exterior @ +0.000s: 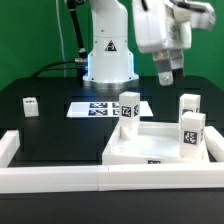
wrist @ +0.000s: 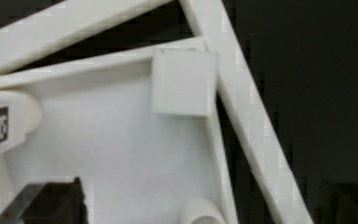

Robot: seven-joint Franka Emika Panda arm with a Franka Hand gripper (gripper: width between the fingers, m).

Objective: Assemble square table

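Two legs (exterior: 128, 108) stand on the slab (exterior: 150, 146), two remain loose; my gripper (exterior: 167, 72) hangs open, empty.

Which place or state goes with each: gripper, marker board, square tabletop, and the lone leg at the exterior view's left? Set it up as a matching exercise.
Things:
1. gripper
2. marker board
3. square tabletop
4. lone leg

States:
A. lies against the border wall
B. open, holding nothing
C. stands apart on the black table
D. flat in front of the robot base

Pairs: 1-B, 2-D, 3-A, 4-C
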